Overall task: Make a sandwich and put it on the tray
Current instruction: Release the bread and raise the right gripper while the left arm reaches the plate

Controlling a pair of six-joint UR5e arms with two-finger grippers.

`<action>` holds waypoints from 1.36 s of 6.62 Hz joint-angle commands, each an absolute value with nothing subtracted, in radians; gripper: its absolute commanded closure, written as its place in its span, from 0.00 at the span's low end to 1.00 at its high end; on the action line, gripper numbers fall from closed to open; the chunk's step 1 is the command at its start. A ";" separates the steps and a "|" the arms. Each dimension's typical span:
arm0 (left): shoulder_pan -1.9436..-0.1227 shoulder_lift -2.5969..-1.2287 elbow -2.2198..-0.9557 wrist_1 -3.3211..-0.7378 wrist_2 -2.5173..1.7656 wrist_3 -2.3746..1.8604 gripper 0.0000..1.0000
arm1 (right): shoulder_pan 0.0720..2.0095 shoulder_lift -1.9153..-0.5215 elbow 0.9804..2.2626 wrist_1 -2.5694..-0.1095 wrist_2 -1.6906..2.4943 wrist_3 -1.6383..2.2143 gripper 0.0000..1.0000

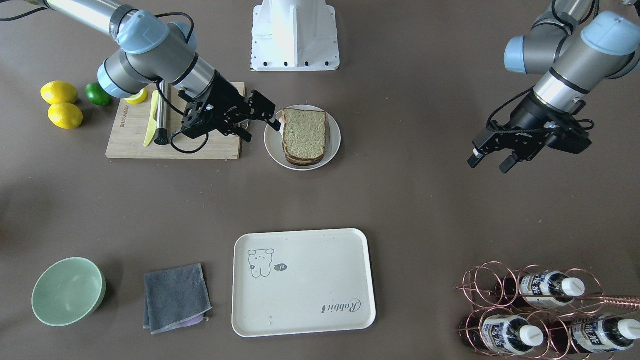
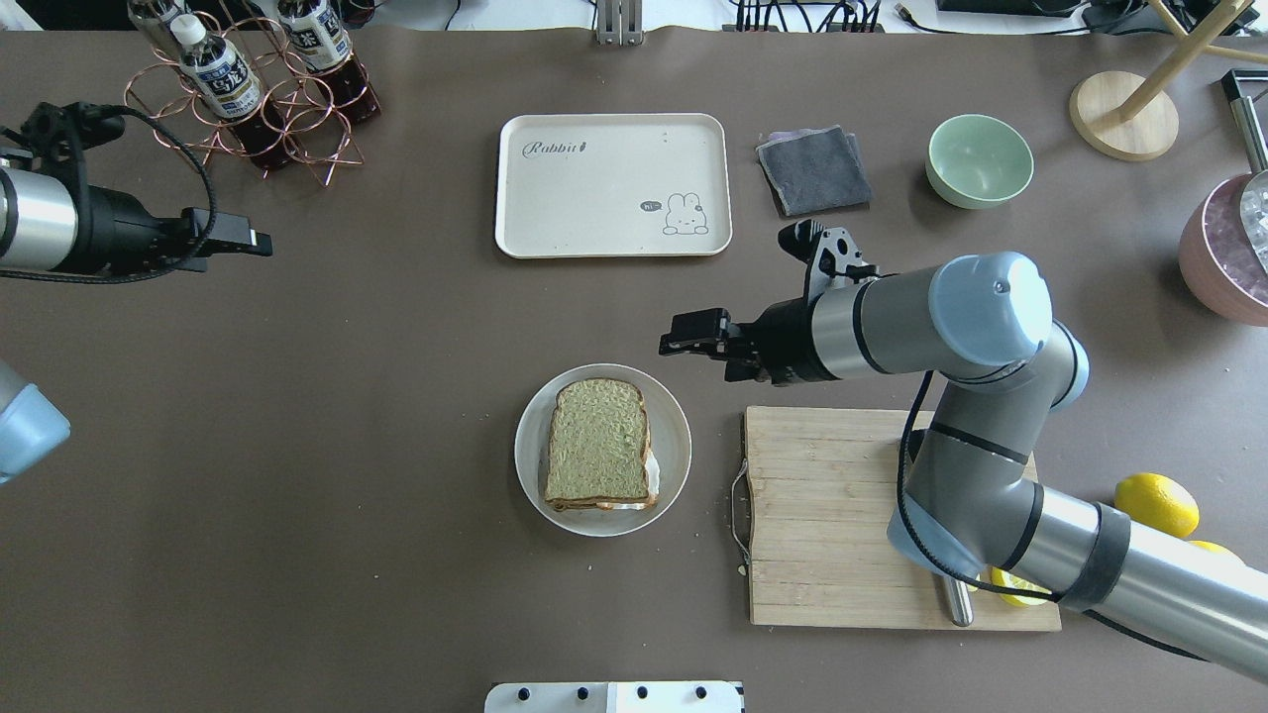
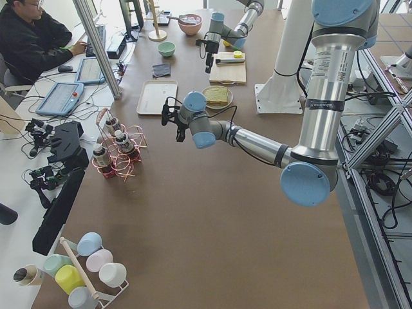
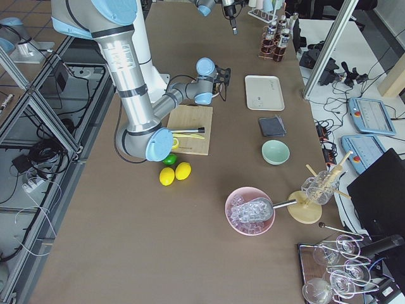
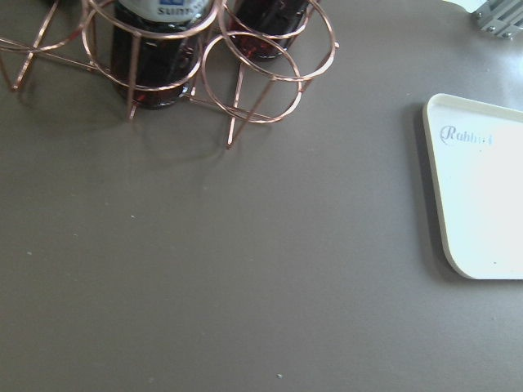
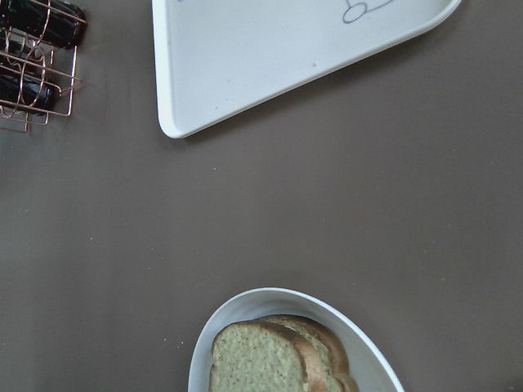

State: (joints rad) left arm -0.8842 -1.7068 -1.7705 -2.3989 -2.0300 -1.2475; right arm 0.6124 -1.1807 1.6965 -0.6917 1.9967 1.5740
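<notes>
The sandwich [image 1: 304, 134], two greenish-tan bread slices with a bit of egg white showing at one edge, lies on a round white plate [image 1: 334, 145], also in the overhead view [image 2: 597, 443]. The cream tray [image 1: 310, 290] with the bear drawing lies empty, away from the plate, on the operators' side [image 2: 594, 198]. My right gripper [image 1: 260, 130] is open and empty, just beside the plate's rim and above the table [image 2: 686, 337]. My left gripper [image 1: 491, 163] is open and empty, far off near the bottle rack [image 2: 260, 243]. The right wrist view shows the sandwich [image 6: 278, 359] and the tray's corner [image 6: 245, 73].
A wooden cutting board [image 1: 130, 145] holds a yellow knife [image 1: 151, 120] and a steel rod. Lemons [image 1: 65, 115] and a lime [image 1: 97, 94] lie beside it. A green bowl [image 1: 67, 291], a grey cloth [image 1: 175, 297] and a copper bottle rack [image 1: 540, 310] stand along the operators' edge.
</notes>
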 commanded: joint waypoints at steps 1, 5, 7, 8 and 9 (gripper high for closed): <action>-0.703 -1.779 -1.798 -2.385 -1.851 -1.389 0.03 | 0.776 -1.200 1.700 -0.802 2.155 1.475 0.00; -0.435 -1.859 -1.862 -2.215 -1.581 -1.478 0.10 | 0.896 -1.327 1.689 -0.833 2.260 1.234 0.00; -0.345 -1.870 -1.842 -2.210 -1.487 -1.482 0.33 | 0.908 -1.341 1.686 -0.833 2.260 1.210 0.00; -0.331 -1.894 -1.821 -2.210 -1.473 -1.483 0.38 | 0.910 -1.341 1.684 -0.831 2.260 1.210 0.00; -0.330 -1.911 -1.798 -2.209 -1.473 -1.492 0.42 | 0.910 -1.344 1.683 -0.831 2.260 1.209 0.00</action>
